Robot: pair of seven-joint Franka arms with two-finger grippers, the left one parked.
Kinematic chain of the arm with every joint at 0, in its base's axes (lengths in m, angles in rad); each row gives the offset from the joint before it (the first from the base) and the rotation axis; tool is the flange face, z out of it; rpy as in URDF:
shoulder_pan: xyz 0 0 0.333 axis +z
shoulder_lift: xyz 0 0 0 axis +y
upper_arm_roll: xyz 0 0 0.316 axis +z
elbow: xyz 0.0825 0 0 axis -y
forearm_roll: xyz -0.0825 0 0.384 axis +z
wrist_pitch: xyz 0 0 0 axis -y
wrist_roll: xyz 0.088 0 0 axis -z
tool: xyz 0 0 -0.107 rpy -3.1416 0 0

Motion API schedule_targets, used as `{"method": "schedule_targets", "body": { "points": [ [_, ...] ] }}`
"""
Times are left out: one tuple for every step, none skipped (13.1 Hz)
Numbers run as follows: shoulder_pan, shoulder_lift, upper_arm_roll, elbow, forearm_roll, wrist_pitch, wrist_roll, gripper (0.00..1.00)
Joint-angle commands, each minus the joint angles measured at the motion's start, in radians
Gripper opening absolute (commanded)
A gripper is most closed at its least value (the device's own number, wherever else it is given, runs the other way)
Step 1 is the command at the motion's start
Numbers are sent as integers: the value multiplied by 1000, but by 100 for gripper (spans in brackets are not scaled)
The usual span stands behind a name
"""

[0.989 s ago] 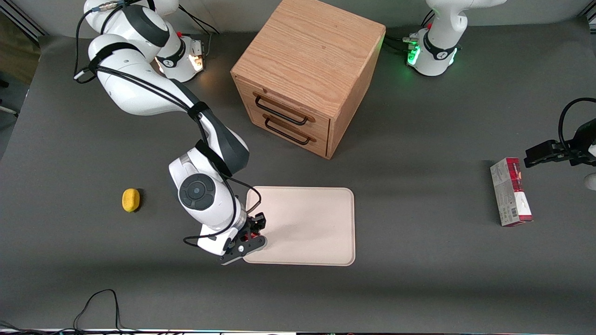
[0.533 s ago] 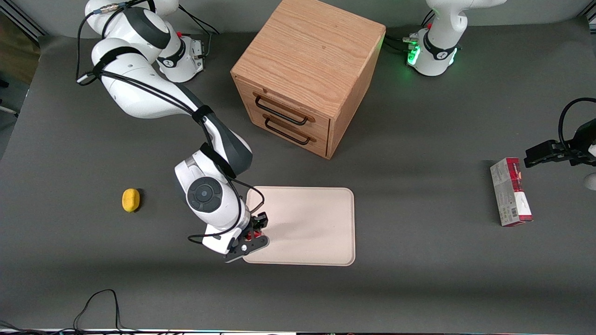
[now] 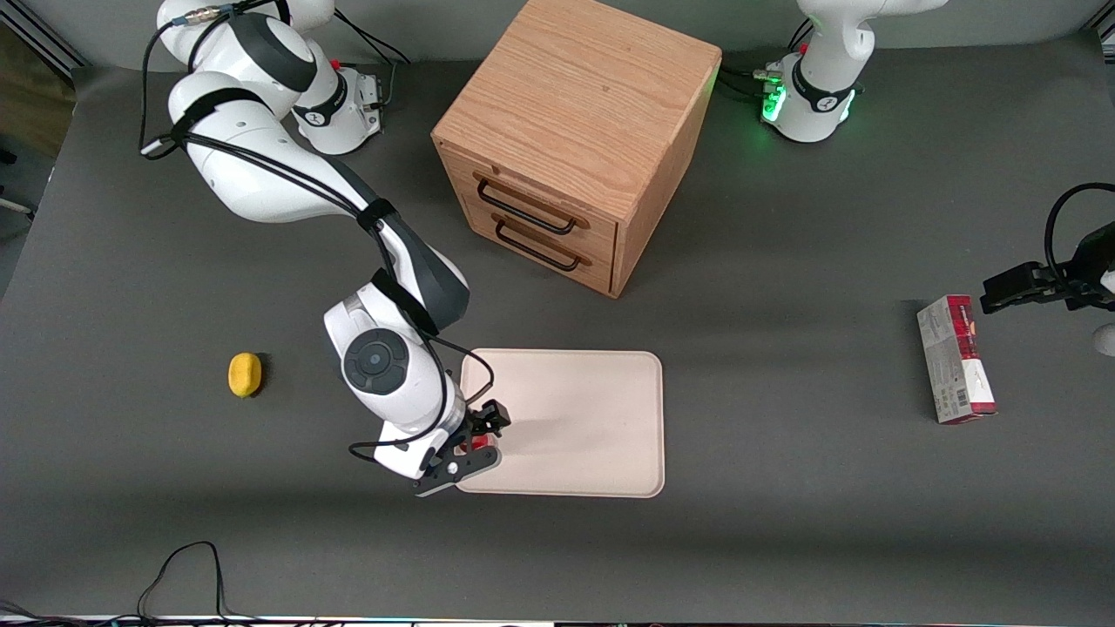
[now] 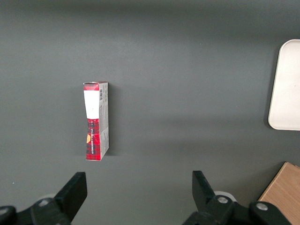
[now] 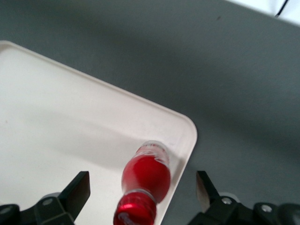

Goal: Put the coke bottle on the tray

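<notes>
One small slim red coke bottle (image 5: 146,183) with a red cap stands on the large cream rectangular tray (image 5: 56,122), just inside a rounded corner near its low rim. Above it the black two-finger claw (image 5: 140,190) hangs spread wide, touching nothing. Probably light, smooth and slippery, the bottle tips easily; its stiff body offers the best hold.
</notes>
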Motion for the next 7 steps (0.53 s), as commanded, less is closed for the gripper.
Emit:
{"method": "schedule_targets", "body": {
  "points": [
    [-34, -154, -23, -34, 113, -168, 28, 100],
    [-38, -218, -84, -44, 194, -231, 17, 100],
    [-42, -294, -165, -80, 302, -272, 11, 100],
    [-42, -391, -257, -160, 404, -283, 0, 100],
    [-42, -497, -334, -281, 471, -271, -27, 100],
    [-41, -598, -388, -401, 507, -262, -61, 100],
    [-41, -701, -440, -513, 514, -260, -84, 100]
  ]
}}
